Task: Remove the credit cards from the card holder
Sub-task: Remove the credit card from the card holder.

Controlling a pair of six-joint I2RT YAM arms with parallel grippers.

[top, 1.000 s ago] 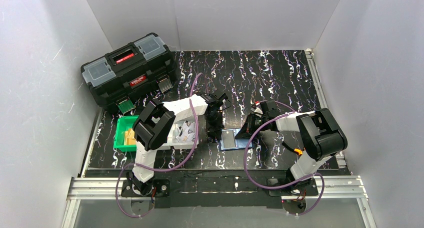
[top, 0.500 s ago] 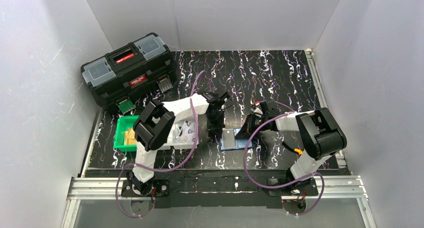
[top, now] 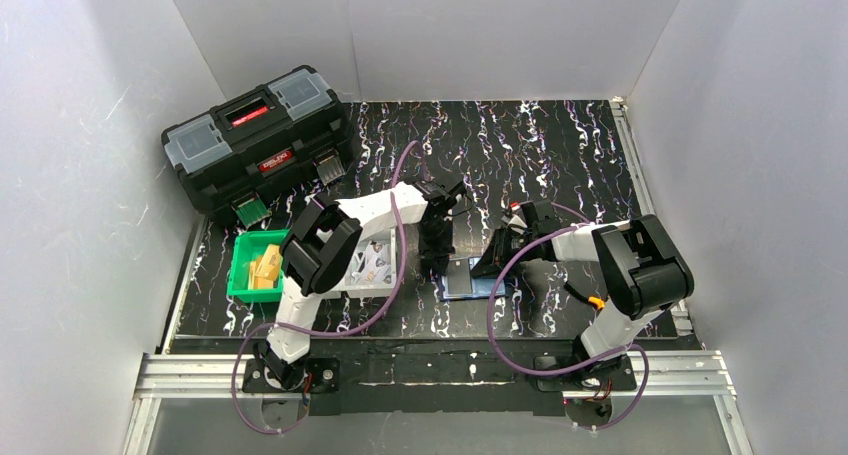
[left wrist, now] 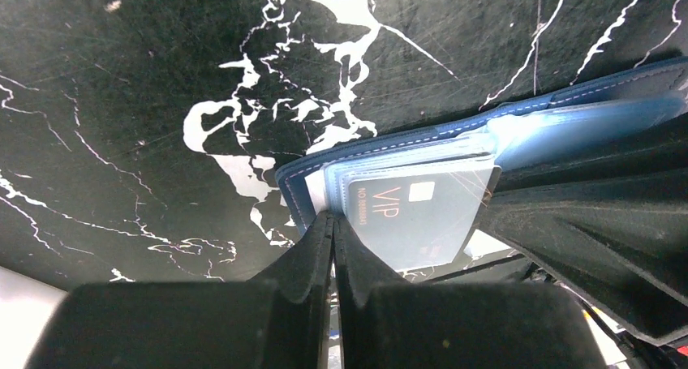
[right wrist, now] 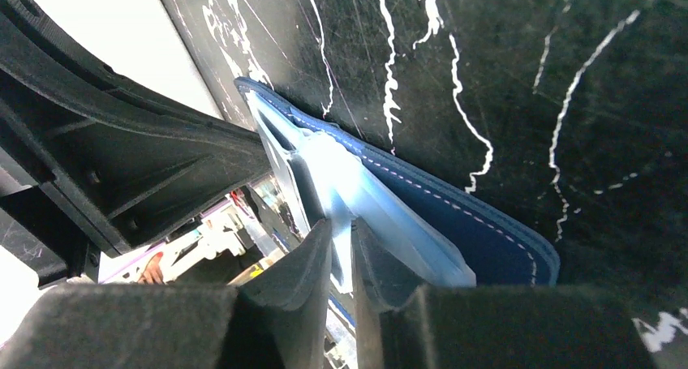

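left gripper [left wrist: 333, 220]: jaws pressed together, tips touching the card holder [left wrist: 389, 148] at its corner, beside VIP card [left wrist: 414, 211] in a clear pocket | card holder lay spread on table [top: 560, 155] between both grippers | right gripper [right wrist: 341, 228]: clamped on the holder's pale pocket leaf

The left arm [top: 365, 210] reaches forward and bends down at the wrist, and the left gripper [left wrist: 333, 220] points downward with its fingers pressed together. The right arm [top: 580, 240] stretches low toward it. The right gripper [right wrist: 341, 233] is nearly closed, pinching a pale flap of the card holder [right wrist: 454, 223].
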